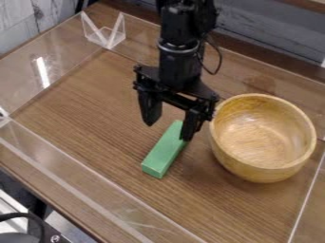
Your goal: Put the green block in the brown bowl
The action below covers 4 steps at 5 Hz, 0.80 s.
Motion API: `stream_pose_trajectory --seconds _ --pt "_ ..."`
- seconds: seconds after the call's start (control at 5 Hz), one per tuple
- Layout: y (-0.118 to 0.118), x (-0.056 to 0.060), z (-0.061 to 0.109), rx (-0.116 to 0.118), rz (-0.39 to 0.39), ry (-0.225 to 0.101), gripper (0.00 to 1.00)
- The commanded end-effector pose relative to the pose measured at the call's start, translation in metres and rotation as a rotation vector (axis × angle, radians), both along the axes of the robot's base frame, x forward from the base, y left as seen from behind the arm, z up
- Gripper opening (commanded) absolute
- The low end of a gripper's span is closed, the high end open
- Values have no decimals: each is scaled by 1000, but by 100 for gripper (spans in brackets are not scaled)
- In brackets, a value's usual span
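While you watch:
Gripper (172, 121): jaws spread wide, holding nothing.
Green block (165, 152): flat on table, far end beneath the jaws.
Brown bowl (263, 139): just right.

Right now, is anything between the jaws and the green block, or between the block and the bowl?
Nothing visible. The open gripper hangs over the green block's far end; only bare table separates it from the brown bowl.

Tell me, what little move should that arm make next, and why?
Probably lower straight down a bit more. The end effector hangs open and pointing down over the far end of the green block, which lies flat on the table beside the brown bowl. Its fingers do not seem to bracket the block yet, so closing now would likely miss.
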State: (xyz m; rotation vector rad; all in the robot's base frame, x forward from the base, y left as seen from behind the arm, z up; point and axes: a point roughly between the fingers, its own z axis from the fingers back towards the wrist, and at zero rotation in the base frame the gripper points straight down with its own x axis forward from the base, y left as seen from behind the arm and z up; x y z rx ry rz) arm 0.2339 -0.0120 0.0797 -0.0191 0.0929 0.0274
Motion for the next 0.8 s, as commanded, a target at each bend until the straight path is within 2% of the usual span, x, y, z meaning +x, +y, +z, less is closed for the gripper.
stream_pose_trajectory --seconds 0.0,0.6 --pt "0 3 8 -8 3 -64 100" --pt "2 0 -4 -25 10 -79 100"
